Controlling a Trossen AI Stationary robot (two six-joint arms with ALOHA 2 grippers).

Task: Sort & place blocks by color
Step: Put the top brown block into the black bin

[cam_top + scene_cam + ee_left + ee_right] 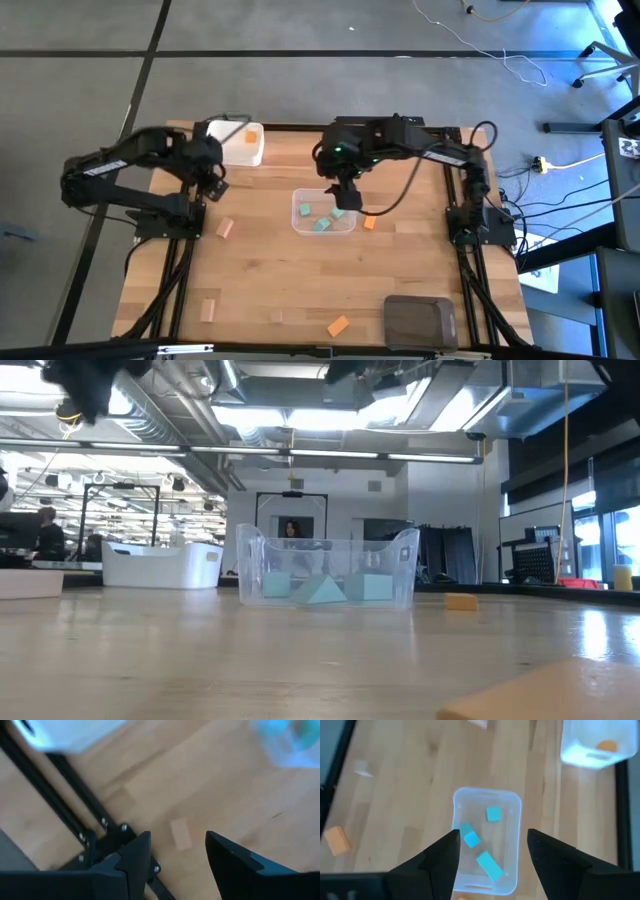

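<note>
Wooden table [300, 290] carries blocks [325, 222]; no writing legible.

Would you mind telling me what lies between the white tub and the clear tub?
Bare wood, in the high view, between white tub and clear tub.

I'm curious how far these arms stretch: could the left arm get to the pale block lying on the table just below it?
Probably yes. The left gripper hangs part open well above the pale tan block, which lies alone on bare wood with nothing between them.
</note>
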